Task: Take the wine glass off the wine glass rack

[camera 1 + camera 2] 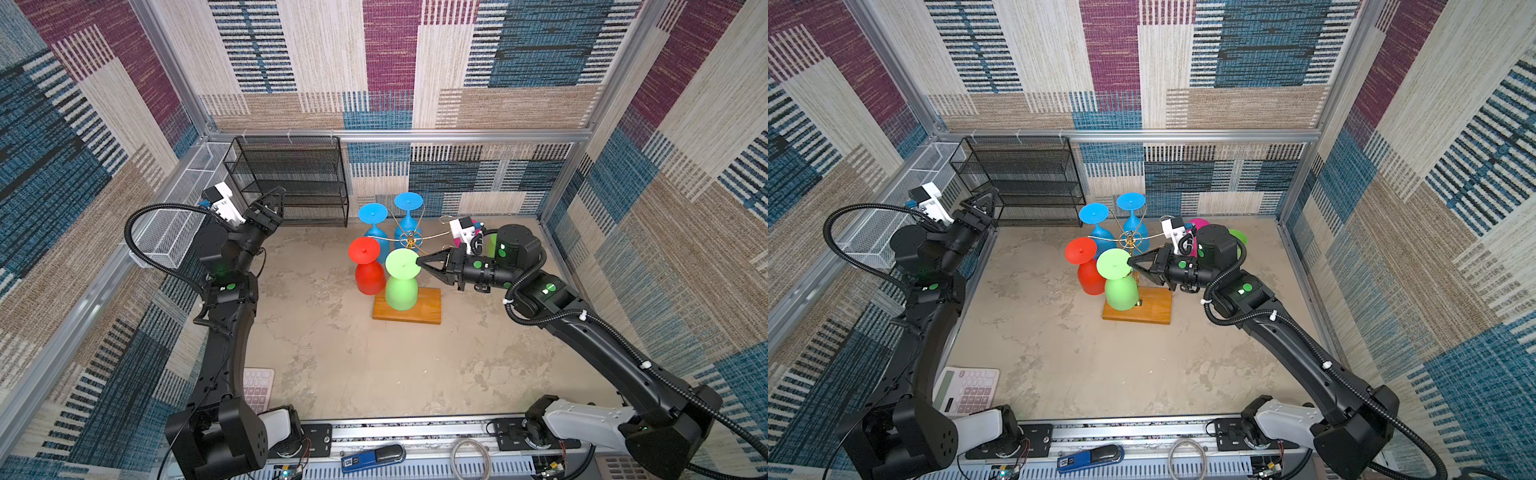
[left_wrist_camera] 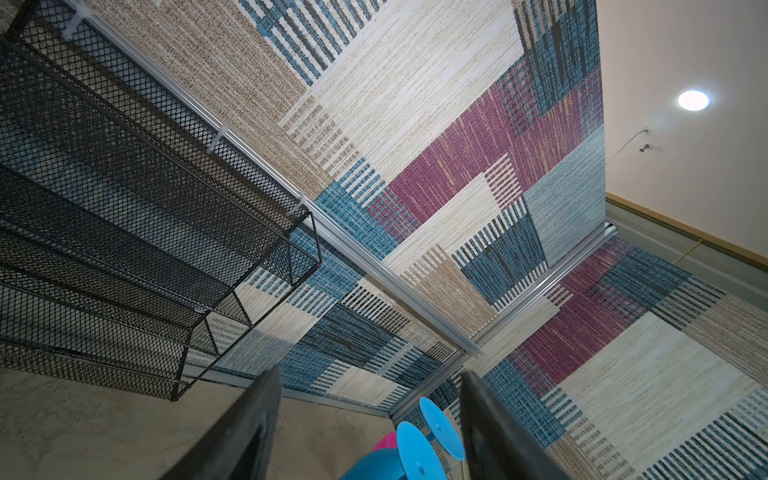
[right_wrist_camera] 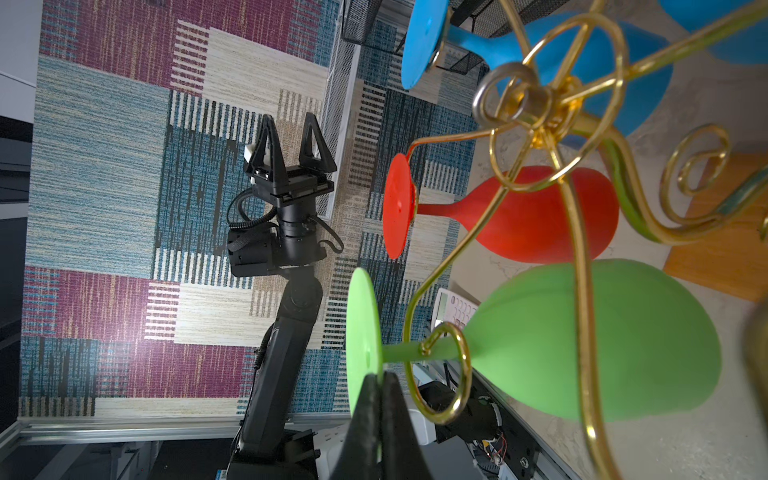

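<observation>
The wine glass rack [image 1: 428,309] is a gold wire stand [image 3: 540,108] on an orange-brown wooden base [image 1: 1156,309], and several coloured glasses hang upside down from it. The green wine glass [image 1: 401,293] [image 1: 1121,293] [image 3: 582,340] hangs at the front with its stem inside a gold loop. My right gripper [image 1: 419,262] [image 1: 1129,262] [image 3: 380,376] is shut on the edge of this glass's flat green foot. My left gripper [image 1: 274,199] [image 1: 984,201] [image 2: 370,374] stands open and empty at the back left, well away from the rack.
A red glass [image 1: 368,274] and two blue glasses [image 1: 374,224] [image 1: 409,212] hang on the rack's left and back arms. A black mesh shelf [image 1: 291,178] and a white mesh basket [image 1: 183,216] stand at the back left. A calculator [image 1: 967,390] lies front left.
</observation>
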